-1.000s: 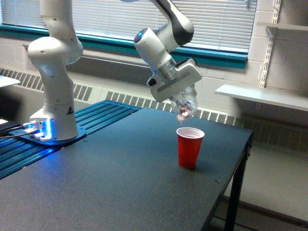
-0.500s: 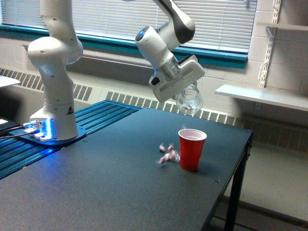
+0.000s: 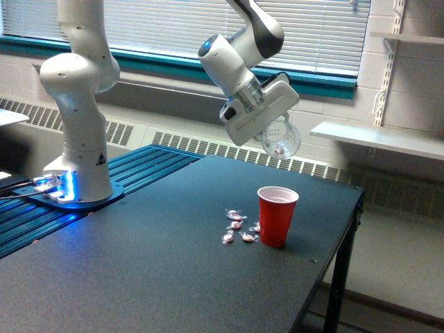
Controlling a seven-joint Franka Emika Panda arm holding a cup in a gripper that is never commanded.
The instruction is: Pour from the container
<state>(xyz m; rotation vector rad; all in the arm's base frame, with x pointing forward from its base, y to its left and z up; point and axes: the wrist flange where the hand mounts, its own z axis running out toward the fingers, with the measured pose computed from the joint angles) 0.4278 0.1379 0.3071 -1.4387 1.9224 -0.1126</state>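
hanging above the far right part of a dark table [image 3: 139, 277], a white franka arm's gripper [image 3: 272, 130] clamps the container [image 3: 279, 139], a clear round plastic cup, between its fingers. the container is tipped steeply, its mouth turned down and toward the exterior view's right, and it sits well above the table, higher than and slightly right of a red cup [image 3: 276, 216]. a small reddish bit shows inside the clear wall near its lower edge; what it is cannot be told.

the red cup stands upright on the table near the right edge, its open mouth facing up. what it holds, if anything, is hidden by its rim. just beside its base, on the exterior view's left, several small wrapped candies [image 3: 236, 227] in pink and white lie scattered on the tabletop, the nearest ones close against the cup's foot.

at the exterior view's left the arm's base [image 3: 75, 132] rises as a thick white column from a blue ribbed platform [image 3: 132, 170], with a blue glow at its foot. the arm's upper links arc across the top of the frame to the wrist over the table.

behind the scene run closed window blinds [image 3: 159, 24] over a teal sill, a radiator grille along the wall, and a white shelf [image 3: 378, 139] on the right.
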